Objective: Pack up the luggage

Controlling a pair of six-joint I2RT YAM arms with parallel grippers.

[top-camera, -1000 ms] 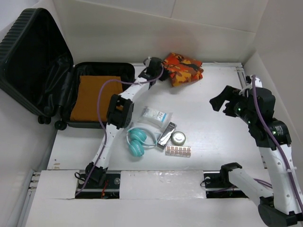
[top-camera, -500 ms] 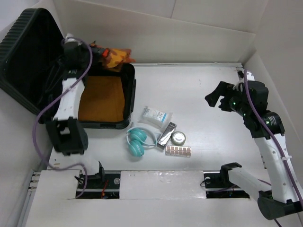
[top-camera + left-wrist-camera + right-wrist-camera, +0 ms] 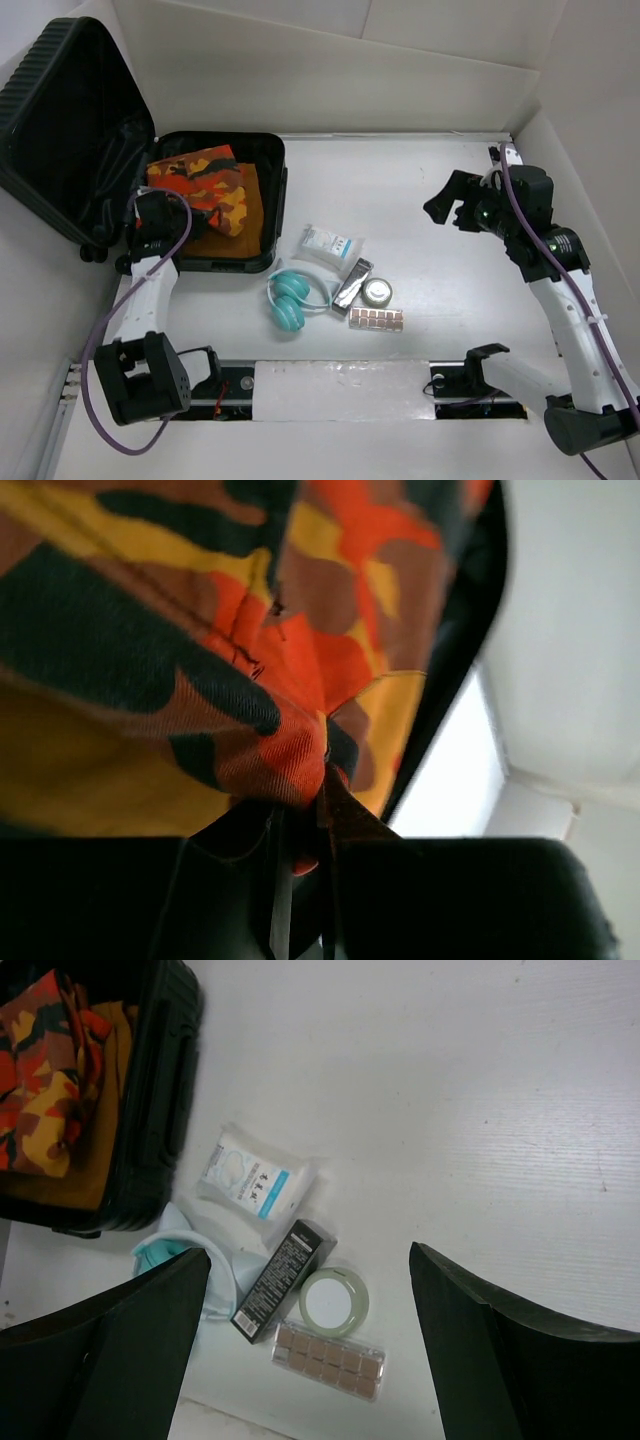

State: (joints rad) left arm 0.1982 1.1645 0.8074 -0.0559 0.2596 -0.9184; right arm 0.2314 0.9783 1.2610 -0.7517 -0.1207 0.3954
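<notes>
The luggage (image 3: 60, 120) lies open at the frame's upper left. The left claw (image 3: 300, 845) is clamped on the orange camouflage cloth (image 3: 205, 190) inside it. The right claw (image 3: 447, 200) hangs apart at right, above the surface (image 3: 430, 170).

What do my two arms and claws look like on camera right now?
The left arm and right arm are white links with black joints, each trailed by a purple cable. The left claw and right claw are black, with broad fingers.

Setting: robotics lab test cell. White counter (image 3: 450, 180) walled by plain white panels (image 3: 400, 85). Left arm (image 3: 135, 300) and right arm (image 3: 575, 320) bolted at its near edge.
</notes>
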